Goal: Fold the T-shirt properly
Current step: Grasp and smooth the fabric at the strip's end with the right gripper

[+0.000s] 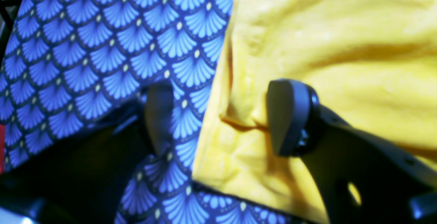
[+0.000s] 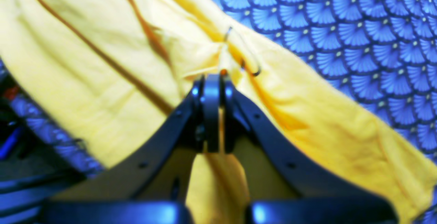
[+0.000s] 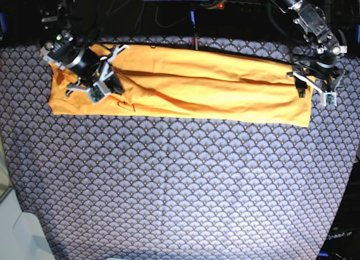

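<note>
The orange-yellow T-shirt (image 3: 197, 85) lies as a long, wrinkled strip across the far part of the table. My right gripper (image 2: 211, 79) is shut, pinching a bunched fold of the T-shirt (image 2: 102, 46) near its left end; in the base view this gripper (image 3: 106, 88) sits on that end. My left gripper (image 1: 222, 118) stands open astride the T-shirt's (image 1: 341, 46) edge: one finger (image 1: 285, 118) rests on the fabric, and the other finger (image 1: 158, 118) is over the patterned cloth. In the base view it (image 3: 308, 86) is at the strip's right end.
A navy cloth with a white fan-scale pattern (image 3: 180, 181) covers the whole table. Dark cables and equipment (image 3: 191, 7) line the back edge. A white object (image 3: 22, 237) sits at the front left corner.
</note>
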Robot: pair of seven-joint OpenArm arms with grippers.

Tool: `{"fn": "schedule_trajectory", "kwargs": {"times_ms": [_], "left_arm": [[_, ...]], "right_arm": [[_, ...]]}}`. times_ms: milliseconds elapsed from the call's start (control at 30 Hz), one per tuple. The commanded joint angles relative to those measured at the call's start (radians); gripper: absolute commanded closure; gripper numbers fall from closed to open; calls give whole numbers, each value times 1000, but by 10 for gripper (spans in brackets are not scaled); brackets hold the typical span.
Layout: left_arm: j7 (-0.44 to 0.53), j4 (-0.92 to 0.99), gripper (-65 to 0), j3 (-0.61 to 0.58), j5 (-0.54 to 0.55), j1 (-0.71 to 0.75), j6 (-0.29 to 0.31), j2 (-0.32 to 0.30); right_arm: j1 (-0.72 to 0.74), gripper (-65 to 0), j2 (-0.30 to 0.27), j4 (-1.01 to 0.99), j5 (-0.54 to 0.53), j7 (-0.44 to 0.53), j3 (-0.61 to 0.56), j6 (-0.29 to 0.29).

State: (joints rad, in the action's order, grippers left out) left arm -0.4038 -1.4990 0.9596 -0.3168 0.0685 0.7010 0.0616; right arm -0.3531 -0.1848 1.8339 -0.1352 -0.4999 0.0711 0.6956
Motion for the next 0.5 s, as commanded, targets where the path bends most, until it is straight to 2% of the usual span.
{"fn": "schedule_trajectory", "kwargs": {"times_ms": [0,233,467], "left_arm": [[23,-19,-421,0,12,-12,-3,-10],[23,-16,-421,0,12,-12,-3,-9],[23,-21,-421,-1,12,-12,-3,2]], "right_arm": [[-14,0,-6,37,-13,25,3,3],[-99,0,26,96,-13,36,-3,3],[-188,0,29,92,-13,149,-3,3]]}}
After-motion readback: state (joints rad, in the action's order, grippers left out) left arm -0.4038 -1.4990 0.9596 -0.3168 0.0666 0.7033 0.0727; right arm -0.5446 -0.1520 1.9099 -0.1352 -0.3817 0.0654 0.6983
